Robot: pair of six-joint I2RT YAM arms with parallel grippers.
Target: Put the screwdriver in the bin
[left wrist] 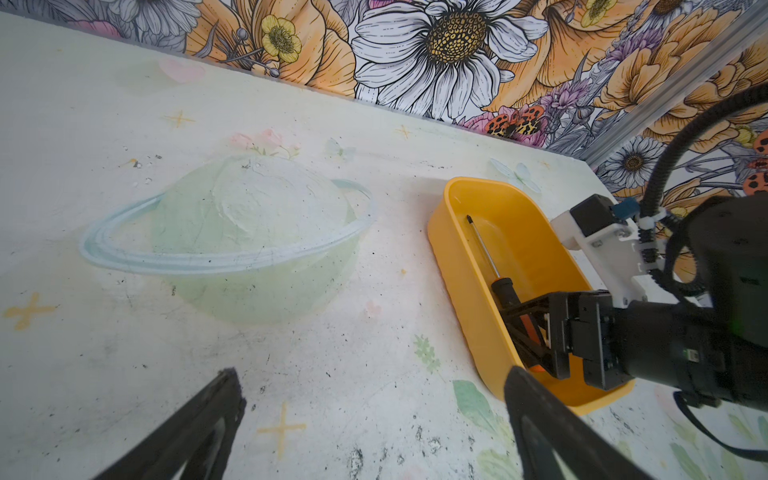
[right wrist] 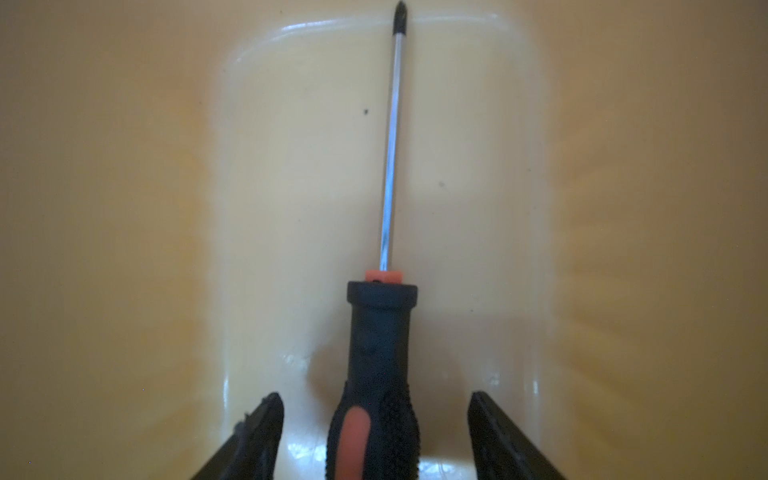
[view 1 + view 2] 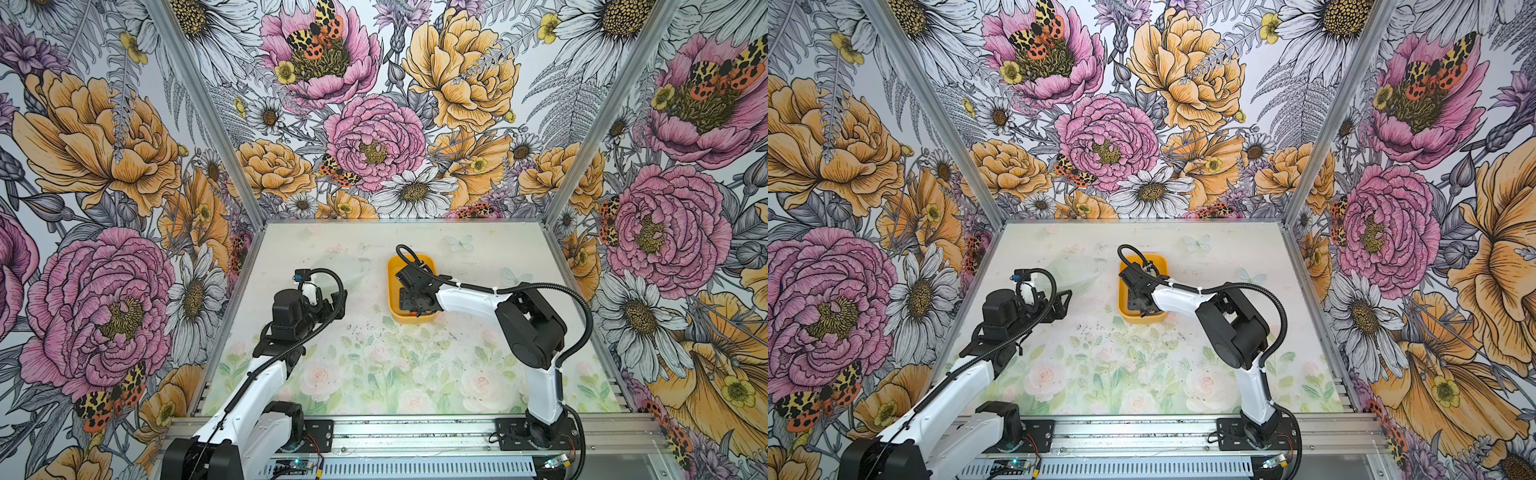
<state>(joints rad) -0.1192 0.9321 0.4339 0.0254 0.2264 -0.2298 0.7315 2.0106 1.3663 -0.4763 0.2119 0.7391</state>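
item: screwdriver (image 2: 380,353). black handle with orange inlay and orange collar, thin bright shaft, dark cross tip. location: lies flat and lengthwise on the floor of the bin (image 2: 291,208), with the tip at the foot of one short end wall and the handle toward the opposite end.

item: bin (image 3: 391,286). yellow-orange tray with rounded corners and low walls. it stands on the table (image 3: 374,365), just right of centre in both top views.

item: right gripper (image 2: 377,399). lowered into the bin, claw apart. one finger sits on each side of the handle, with bin floor showing in both gaps, so nothing is clamped.

item: left gripper (image 1: 372,374). claw spread wide and holding nothing, over the table left of the bin in both top views.
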